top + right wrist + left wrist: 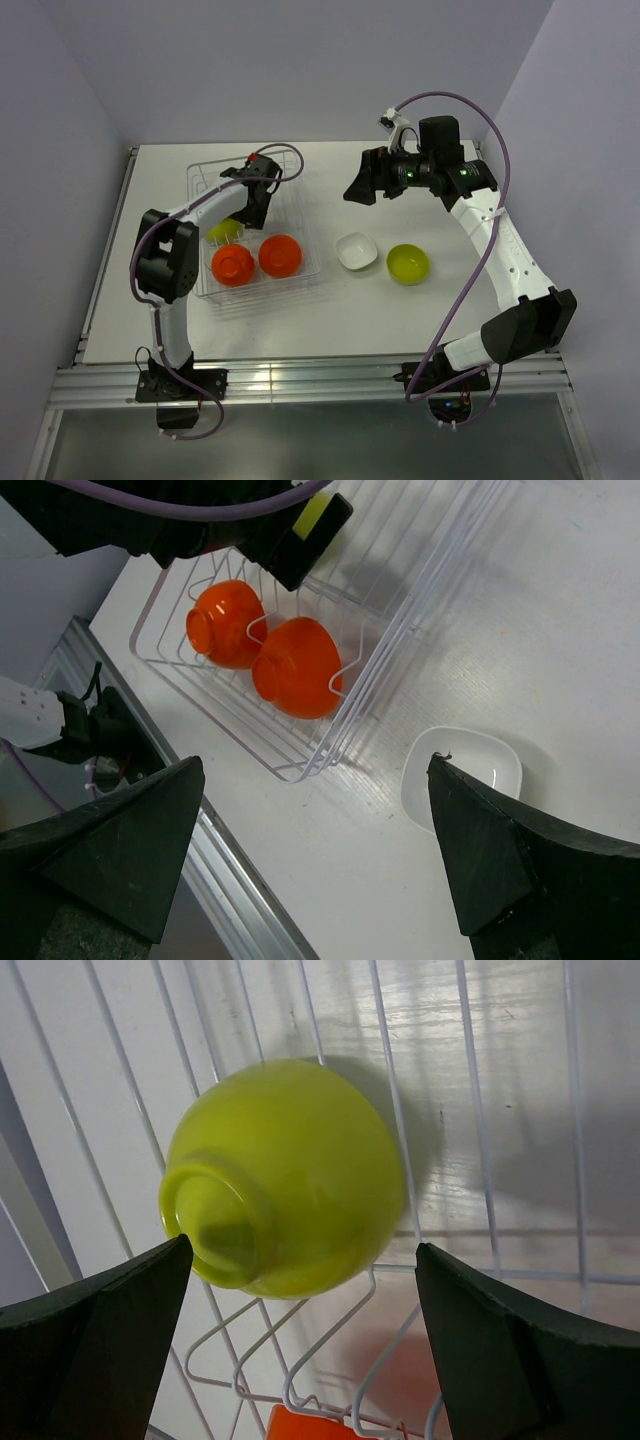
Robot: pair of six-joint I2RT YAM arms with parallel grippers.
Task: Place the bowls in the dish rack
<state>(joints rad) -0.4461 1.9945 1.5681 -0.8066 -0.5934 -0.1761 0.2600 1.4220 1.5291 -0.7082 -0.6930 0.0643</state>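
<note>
Left claw [302, 1248], jaws spread wide and empty, was pictured above a green bowl [285, 1175] lying tipped on the wires of the rack [290, 195] beside two orange bowls [232, 265]. Right claw [316, 765], likewise wide and empty, was held high over the table [380, 320]; a white bowl [356, 251] and a second green bowl [408, 263] lay outside, right of the rack. It was judged that the tipped bowl could be knocked loose by a careless withdrawal

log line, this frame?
rack: orange bowls, racked green bowl; table: white bowl, loose green bowl; left jaws open over rack; right jaws open
</note>
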